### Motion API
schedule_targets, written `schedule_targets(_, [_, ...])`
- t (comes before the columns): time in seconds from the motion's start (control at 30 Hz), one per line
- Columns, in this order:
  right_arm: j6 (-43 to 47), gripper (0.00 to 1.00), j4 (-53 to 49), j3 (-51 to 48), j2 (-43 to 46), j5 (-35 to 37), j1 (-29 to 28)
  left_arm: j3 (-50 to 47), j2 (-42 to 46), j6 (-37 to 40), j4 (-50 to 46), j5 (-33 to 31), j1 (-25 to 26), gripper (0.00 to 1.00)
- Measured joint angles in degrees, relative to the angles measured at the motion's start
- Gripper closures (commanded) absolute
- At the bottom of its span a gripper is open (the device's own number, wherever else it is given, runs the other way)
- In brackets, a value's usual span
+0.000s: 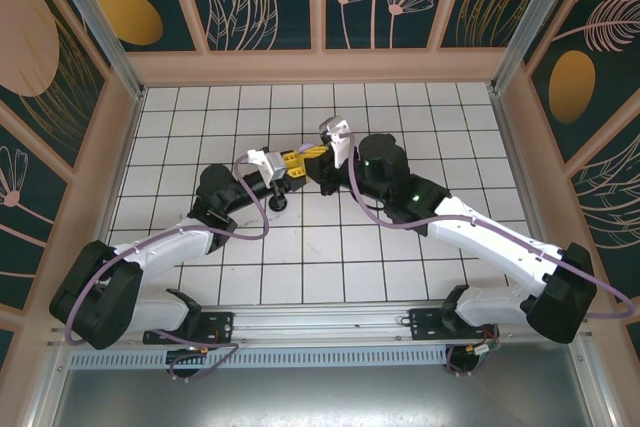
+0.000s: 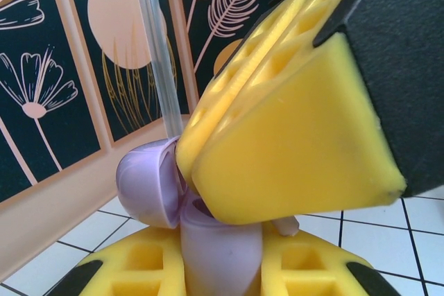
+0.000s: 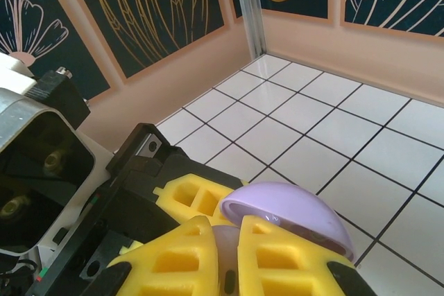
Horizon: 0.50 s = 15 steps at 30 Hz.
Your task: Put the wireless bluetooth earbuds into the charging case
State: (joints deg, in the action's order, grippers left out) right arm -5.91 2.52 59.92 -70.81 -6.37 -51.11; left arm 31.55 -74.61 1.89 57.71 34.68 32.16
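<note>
Earbuds: one pale earbud stem (image 2: pixel 284 225) (tiny, I read it as a lilac bud) pokes out at the mouth of the round lilac plastic charging case (image 2: pixel 218 251); can't tell if it's seated.
Case: lid hinged open, held mid-workspace above the white tiled table (image 1: pixel 420 117).
Left gripper (image 2: pixel 222 265): yellow fingers clenched on the case base.
Right gripper (image 3: pixel 225 233): jaws pinched nearly together, right at the open case; can't tell if they grip the stem.
Done: case in hand and open.
Remaining: seat this bud, its mate, close the lid (other buds too small to spot from above).
</note>
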Motion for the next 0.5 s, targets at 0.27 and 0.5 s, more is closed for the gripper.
schedule_targets(0.27, [-0.4,0.9,-2.3,1.1,1.7,0.8,0.0,0.3,0.0,0.0,1.2,1.1,0.2,1.0])
schedule_targets(0.5, [-0.6,0.9,-2.8,2.2,3.3,2.0,0.1,0.7,0.3,0.0,1.9,2.0,0.4,1.0])
